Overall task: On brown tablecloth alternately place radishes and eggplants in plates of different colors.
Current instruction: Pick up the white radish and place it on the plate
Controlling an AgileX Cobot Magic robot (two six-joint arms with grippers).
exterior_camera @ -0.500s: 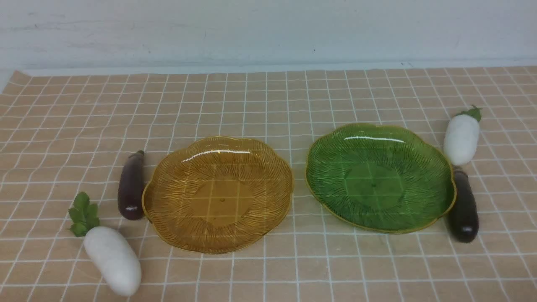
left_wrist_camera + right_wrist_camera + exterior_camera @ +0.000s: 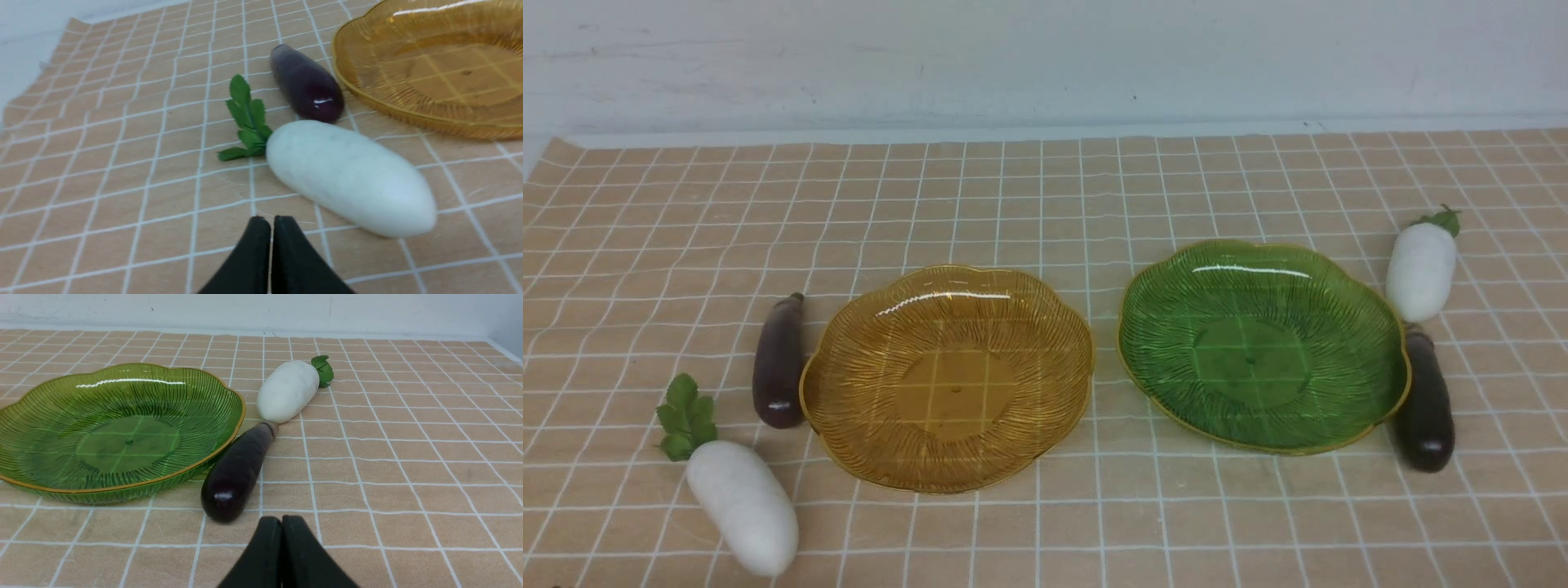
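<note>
On the brown tablecloth (image 2: 1045, 204) stand an amber plate (image 2: 947, 377) and, to its right, a green plate (image 2: 1262, 343); both hold nothing. A purple eggplant (image 2: 778, 363) touches the amber plate's left rim, with a white radish (image 2: 742, 505) in front of it. Right of the green plate lie a second radish (image 2: 1421, 269) and a second eggplant (image 2: 1423, 404). Neither arm shows in the front view. In the left wrist view my left gripper (image 2: 271, 220) is shut and empty, just short of the radish (image 2: 347, 175). In the right wrist view my right gripper (image 2: 281, 520) is shut and empty, beside the eggplant (image 2: 239, 469).
A pale wall (image 2: 1045, 57) runs along the back of the table. The cloth's far left corner (image 2: 560, 151) ends short of the wall. Bare cloth lies behind both plates and in front of them.
</note>
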